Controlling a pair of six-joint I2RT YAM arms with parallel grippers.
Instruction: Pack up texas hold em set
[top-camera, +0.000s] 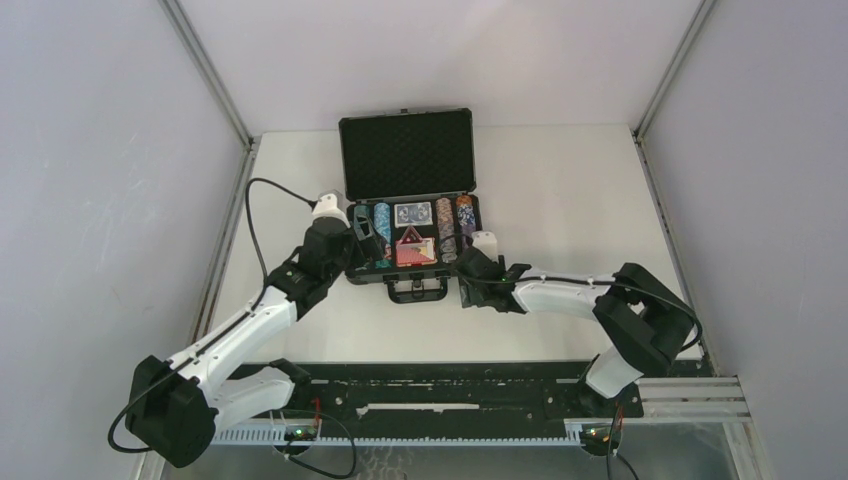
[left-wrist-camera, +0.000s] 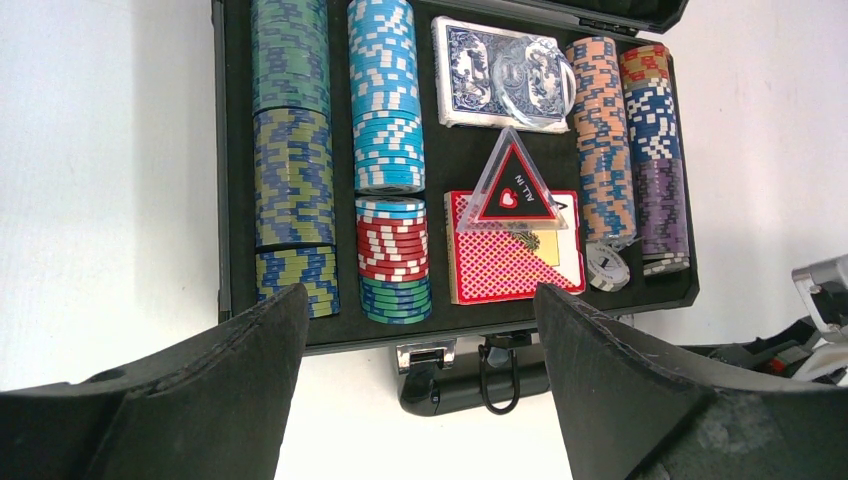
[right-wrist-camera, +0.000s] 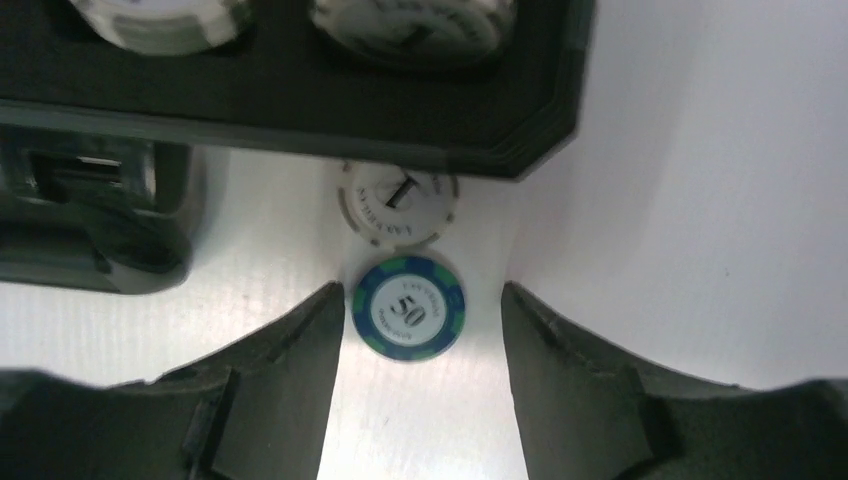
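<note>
- Overhead, a plain white table (top-camera: 560, 200) forms the floor of a booth. Pale grey walls (top-camera: 100, 150) close it in on the left, back and right, and bare metal posts (top-camera: 205, 70) rise at the two far corners.
- Along the table's near edge, a black rail (top-camera: 450, 395) carries both arm bases.
- Toward the far middle of the table the black briefcase (left-wrist-camera: 222, 150) lies open. Its lid (top-camera: 406, 155) stands upright, lined with dimpled foam, and its handle (left-wrist-camera: 470, 385) faces the arms.
- Rows of poker chips (left-wrist-camera: 385, 90) fill the foam slots on both sides of the case.
- Between the rows, the blue deck (left-wrist-camera: 470, 100) sits at the far middle with a clear round button (left-wrist-camera: 535, 70) on it. The red deck (left-wrist-camera: 510, 270) sits nearer, with a triangular button (left-wrist-camera: 513, 190) over its far edge.
- By the case's near left corner hangs the left gripper (left-wrist-camera: 420, 300), its jaws spread wide with nothing between them.
- Low over the table at the case's front right corner is the right gripper (right-wrist-camera: 422, 290), fingers apart and gripping nothing.
- Between those fingers a blue-and-green chip (right-wrist-camera: 408, 308) marked 50 lies flat on the bare white surface, just beside the left finger and clear of the right one.
- Just beyond it lies a white chip (right-wrist-camera: 397, 203), its far edge hidden by the case's front corner.
</note>
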